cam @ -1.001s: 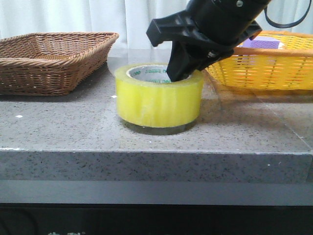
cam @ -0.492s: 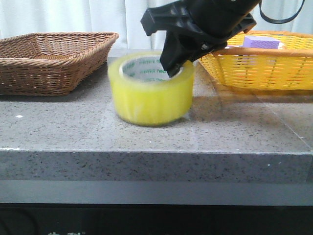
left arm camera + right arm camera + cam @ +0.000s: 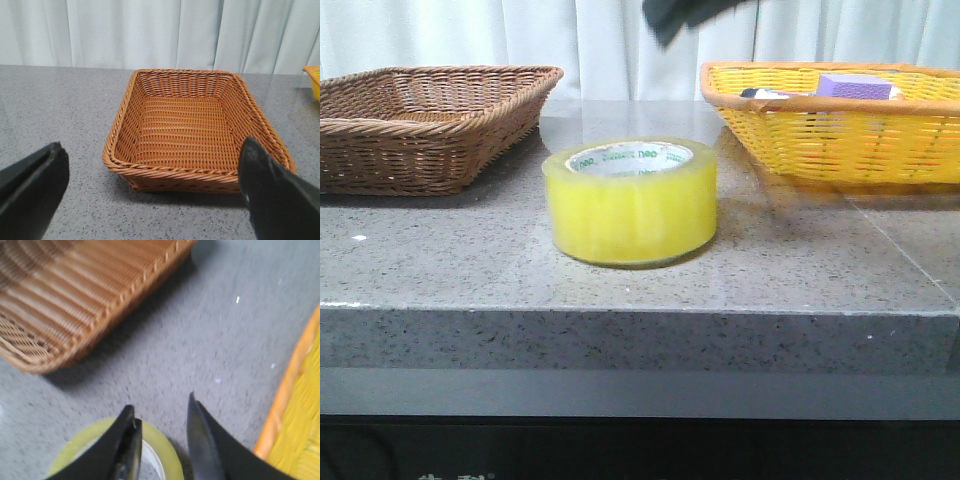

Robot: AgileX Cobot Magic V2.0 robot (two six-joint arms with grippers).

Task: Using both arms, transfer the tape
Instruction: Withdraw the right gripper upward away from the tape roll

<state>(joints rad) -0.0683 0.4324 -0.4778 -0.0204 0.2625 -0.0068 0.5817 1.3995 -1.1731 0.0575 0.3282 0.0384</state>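
**Tape free on the tabletop, both arms away from it**

The tape (image 3: pixel 630 203) stands flat on the grey tabletop (image 3: pixel 440 260), near the front edge and about in the middle, between the two baskets. Nothing touches it. Its white core with green print faces up.

The right gripper (image 3: pixel 160 440) is above the roll, with its jaws spread and holding nothing. In the front view only a small dark part of this arm shows at the top edge. In the right wrist view the tape (image 3: pixel 162 452) lies below the fingertips.

The left gripper (image 3: pixel 150 195) is on the left side, its jaws wide apart and empty, and it looks toward the brown basket (image 3: pixel 420 120). Farther back on the right is the yellow basket (image 3: pixel 840 130), with a purple block (image 3: pixel 855 87) inside it.

My judgement is that the tape now waits for the left arm. The risk is in the next grasp: the roll is wide and smooth, so a finger that comes down on the rim and not inside the core could push the roll or tip it. Also, if both arms move over the middle together, they could strike each other.
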